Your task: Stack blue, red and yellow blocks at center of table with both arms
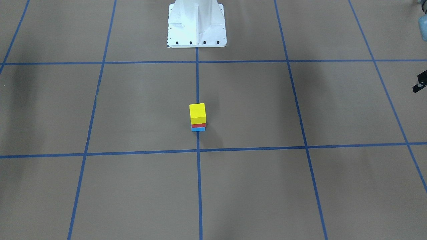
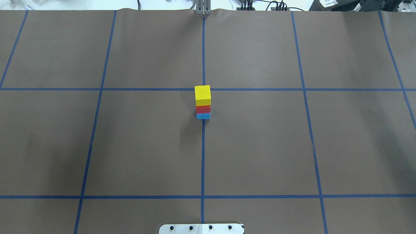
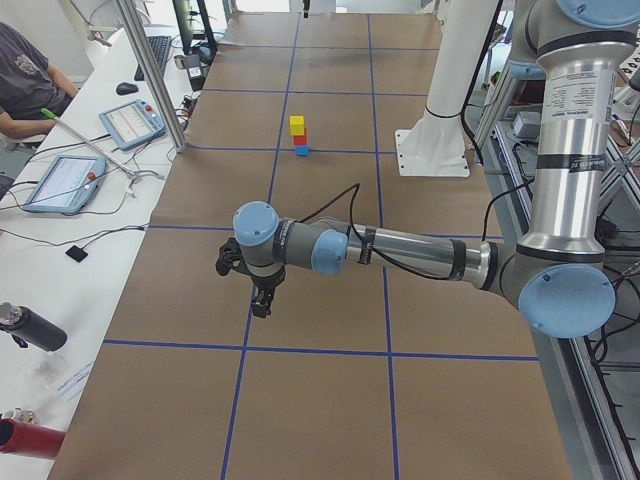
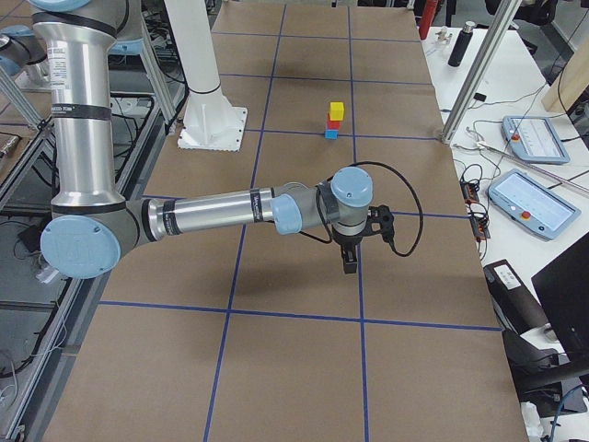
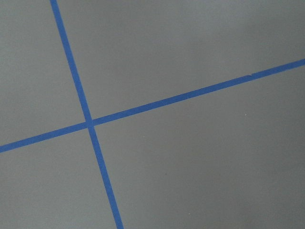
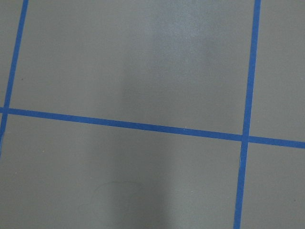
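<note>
1. The three blocks stand as one upright tower: blue block [image 1: 198,129] on the bottom, red block [image 1: 198,125] on it, yellow block [image 1: 197,113] on top. The edges are roughly flush and there is no visible lean.
2. The tower sits on the table [image 1: 133,106], right on the centre blue tape line [image 2: 202,156]. It is between two cross lines and nearer the one farther from the robot.
3. The white pedestal base [image 1: 196,26] stands on the same centre line, well apart from the tower.
4. Nothing touches the tower, and both arms are well apart from it.
5. The left arm [image 3: 400,248] stretches low over the table near the robot's left end. The left gripper [image 3: 262,298] hangs pointing down above the surface with nothing seen in it. I cannot tell whether its fingers are spread or pressed together.
6. The right arm [image 4: 221,214] mirrors it near the opposite end. The right gripper [image 4: 351,258] points down above the table, and I cannot tell its finger state either.
7. Both wrist cameras show only bare brown surface and crossing tape lines.
8. Off the table on the left side, a seated person [image 3: 25,85] is at a white bench with two tablets [image 3: 65,182].
</note>
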You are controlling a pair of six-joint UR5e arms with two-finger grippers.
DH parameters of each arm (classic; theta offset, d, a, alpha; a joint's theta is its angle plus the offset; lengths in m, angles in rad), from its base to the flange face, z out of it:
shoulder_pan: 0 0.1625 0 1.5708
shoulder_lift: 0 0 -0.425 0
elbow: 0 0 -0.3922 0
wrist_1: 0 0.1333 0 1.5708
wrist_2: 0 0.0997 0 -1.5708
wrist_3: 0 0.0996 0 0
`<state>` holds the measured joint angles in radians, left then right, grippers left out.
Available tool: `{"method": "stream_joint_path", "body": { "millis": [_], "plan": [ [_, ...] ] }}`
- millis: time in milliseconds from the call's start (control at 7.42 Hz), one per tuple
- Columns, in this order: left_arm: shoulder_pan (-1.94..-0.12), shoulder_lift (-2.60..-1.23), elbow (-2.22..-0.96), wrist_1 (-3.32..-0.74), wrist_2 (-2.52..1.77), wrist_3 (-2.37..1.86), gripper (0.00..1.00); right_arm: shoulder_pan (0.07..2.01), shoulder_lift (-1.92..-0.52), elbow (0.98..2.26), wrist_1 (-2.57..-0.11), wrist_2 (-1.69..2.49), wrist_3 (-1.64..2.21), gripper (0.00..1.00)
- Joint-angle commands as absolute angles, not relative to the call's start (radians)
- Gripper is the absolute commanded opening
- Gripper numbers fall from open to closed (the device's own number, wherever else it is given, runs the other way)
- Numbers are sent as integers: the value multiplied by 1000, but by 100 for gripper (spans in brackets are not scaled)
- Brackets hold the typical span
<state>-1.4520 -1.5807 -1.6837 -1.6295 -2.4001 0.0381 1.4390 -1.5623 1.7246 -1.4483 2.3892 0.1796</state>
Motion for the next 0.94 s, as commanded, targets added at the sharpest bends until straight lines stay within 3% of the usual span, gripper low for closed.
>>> {"method": "stream_joint_path", "body": {
  "millis": [0, 808],
  "plan": [
    [-1468, -1585, -1684, -1629, -2401, 31, 99, 1442, -1562, 1718, -1447, 2385, 173, 100],
    [-1476, -1578, -1690, -1634, -2358, 37, 99, 1442, -1563, 1721, -1445, 2388, 173, 100]
  ]
}}
